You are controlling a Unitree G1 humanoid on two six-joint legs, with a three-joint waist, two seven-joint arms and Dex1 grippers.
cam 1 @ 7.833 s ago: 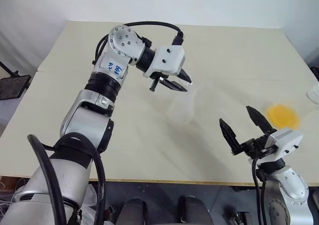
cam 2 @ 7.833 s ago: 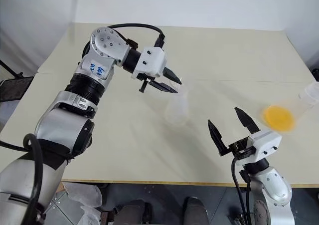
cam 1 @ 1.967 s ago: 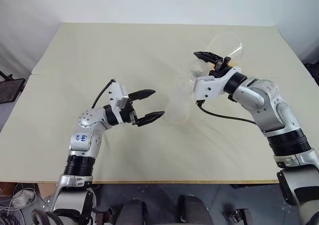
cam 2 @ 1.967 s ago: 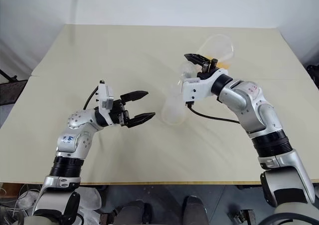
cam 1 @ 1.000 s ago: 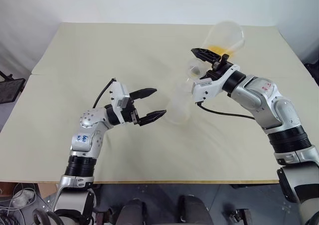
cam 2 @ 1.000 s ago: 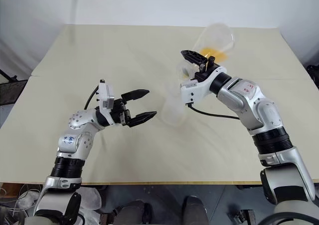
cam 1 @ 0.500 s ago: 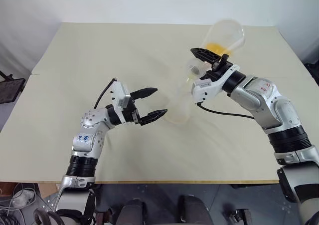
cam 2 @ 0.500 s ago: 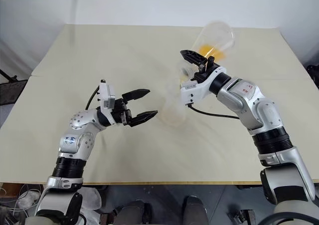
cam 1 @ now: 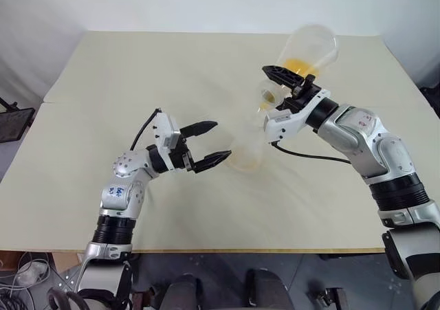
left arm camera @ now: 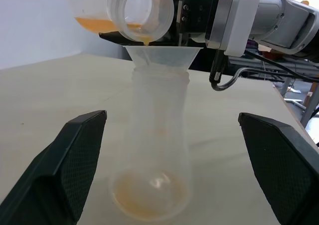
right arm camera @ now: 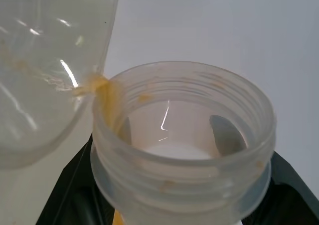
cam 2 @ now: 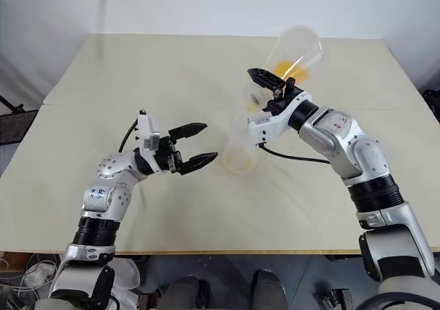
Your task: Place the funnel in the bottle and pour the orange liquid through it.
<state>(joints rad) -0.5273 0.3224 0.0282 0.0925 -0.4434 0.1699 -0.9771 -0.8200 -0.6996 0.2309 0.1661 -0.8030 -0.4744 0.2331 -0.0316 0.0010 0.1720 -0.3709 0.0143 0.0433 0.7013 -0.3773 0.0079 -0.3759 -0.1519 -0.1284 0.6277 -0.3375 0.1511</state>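
The clear bottle [cam 1: 245, 145] stands upright mid-table with the whitish funnel [left arm camera: 162, 55] seated in its neck. My right gripper [cam 1: 284, 84] is shut on the neck of a larger clear flask [cam 1: 311, 47], tipped mouth-down over the funnel. Orange liquid [cam 1: 299, 65] lies in the flask and dribbles from its mouth [left arm camera: 142, 11] into the funnel. More of it pools in the bottle's bottom [left arm camera: 149, 197]. My left gripper [cam 1: 219, 142] is open just left of the bottle's base, its fingers [left arm camera: 75, 155] on either side of the bottle and clear of it.
The cream table [cam 1: 137, 69] has a seam running across its left side. A black cable [cam 1: 309, 157] loops from my right wrist near the bottle. A dark object [cam 1: 12, 121] sits off the table's left edge.
Orange liquid has gathered in the bottle's bottom, which was clear earlier. Both arms have kept their places.
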